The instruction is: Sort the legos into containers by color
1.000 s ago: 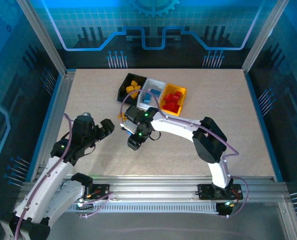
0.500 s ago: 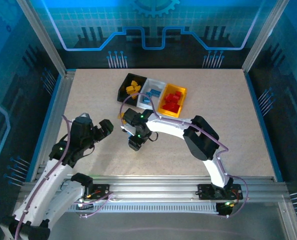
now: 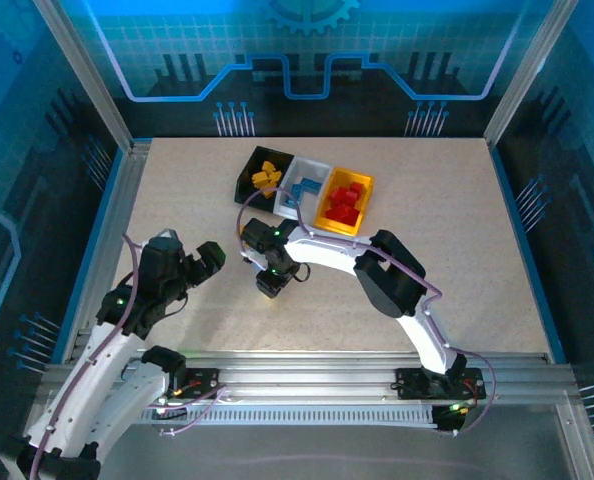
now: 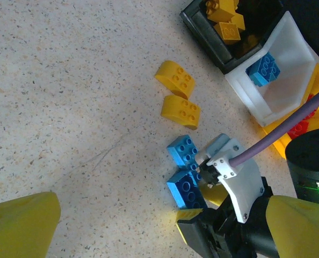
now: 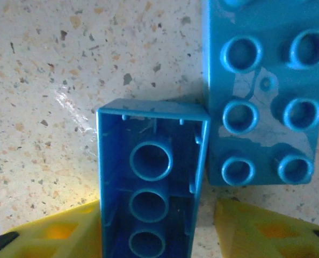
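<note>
Legos on the bench [image 5: 41,80] include an upturned blue brick [image 5: 151,199] straddled by the right claw [image 5: 159,228], clenched or not I cannot tell; the left claw [image 4: 162,226] hangs released. The second blue brick [image 5: 264,91] touches the first and could catch the closing claw, twisting the grip.

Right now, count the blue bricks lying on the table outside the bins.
2. One blue brick lies studs-up beside the right gripper; the other brick lies hollow side up between its fingers. More may be hidden under the right arm.

No readable text, labels, numbers anywhere.
</note>
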Motion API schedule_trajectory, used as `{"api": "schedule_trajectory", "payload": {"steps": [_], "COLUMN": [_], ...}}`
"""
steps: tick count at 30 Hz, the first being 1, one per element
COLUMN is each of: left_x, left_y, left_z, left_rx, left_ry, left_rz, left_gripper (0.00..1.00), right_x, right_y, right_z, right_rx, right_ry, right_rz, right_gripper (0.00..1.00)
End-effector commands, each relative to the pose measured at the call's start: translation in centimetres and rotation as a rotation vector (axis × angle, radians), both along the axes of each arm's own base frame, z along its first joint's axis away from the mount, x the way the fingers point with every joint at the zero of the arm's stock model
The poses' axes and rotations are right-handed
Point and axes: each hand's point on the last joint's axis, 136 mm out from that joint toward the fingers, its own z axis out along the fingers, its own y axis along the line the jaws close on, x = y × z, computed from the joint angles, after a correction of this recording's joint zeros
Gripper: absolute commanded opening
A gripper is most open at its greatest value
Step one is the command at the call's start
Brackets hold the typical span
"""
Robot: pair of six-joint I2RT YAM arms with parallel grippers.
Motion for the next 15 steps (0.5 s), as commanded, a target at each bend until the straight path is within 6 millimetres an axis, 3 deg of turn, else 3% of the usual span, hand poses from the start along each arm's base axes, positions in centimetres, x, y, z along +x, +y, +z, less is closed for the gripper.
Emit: {"api": "schedule_trajectory", "payload": {"steps": [1, 3, 6, 15], "left_x": [-0.3, -0.2, -0.1, 1.0], "left_y": [0.8, 0.8, 0.7, 0.1], "left_z": [-0.9, -1.0, -1.1, -1.4], "left_rx": [0.018, 0.013, 0.004, -0.013], "left_ry": [0.020, 0.017, 0.016, 0.012], "left_rz": [0.033, 0.038, 0.043, 0.033], "left_gripper": [0.99, 0.99, 0.99, 0.99], "right_x": [0.1, 0.2, -0.1, -2.5], "right_y": [-0.4, -0.5, -0.5, -1.6], "right_z": [-0.2, 0.0, 0.8, 5.0], "right_rx": [-0.031, -0.029, -0.012, 0.121], "right_ry": [0.000, -0.006, -0.009, 0.022], "right_rz": [-0.017, -0.023, -0.018, 0.017], "right_gripper": [0.46, 0.37, 0.33, 0.29]}}
